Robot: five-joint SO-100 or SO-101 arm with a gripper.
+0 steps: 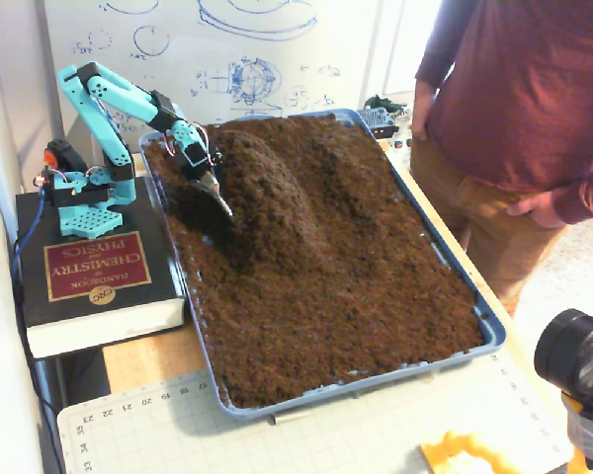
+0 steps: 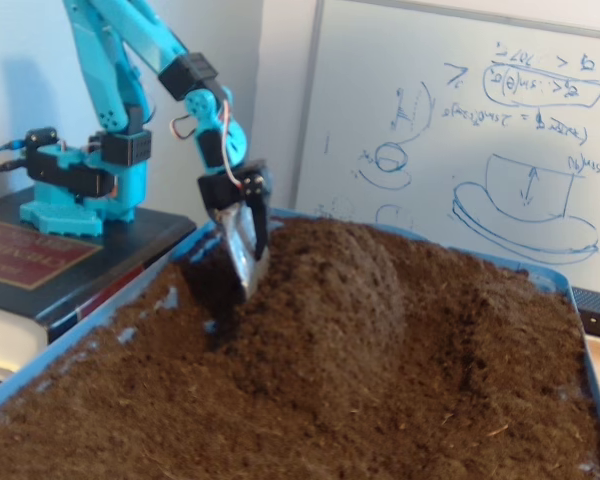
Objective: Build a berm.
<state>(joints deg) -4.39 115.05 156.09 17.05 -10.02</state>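
Pincer pressed against the left flank of the berm, metal scoop blade angled down into the soil; jaws narrow at most, though soil and blur hide whether any gap remains, so cannot tell for sure. No clump visibly held.

Berm along the far-left part of the blue tray, beside the arm's base, running from near the back rim toward the tray's middle. Steep on the arm side, gentler toward the lower swell to its right in the high fixed view. Roughly flat soil over the front of the tray.

Arm base bolted on a thick book, itself on the surface at the tray's left edge. Whiteboard behind; person in a red shirt standing at the tray's right side.

Handling, as a judgement: loose, crumbly, light per scoop, no stiffness at all. Nothing to grip as a whole; better pushed or ladled with the blade from the trough at its foot, upward onto the crest. Steep flank likely to slump if undercut or jolted, with grains spilling back down.
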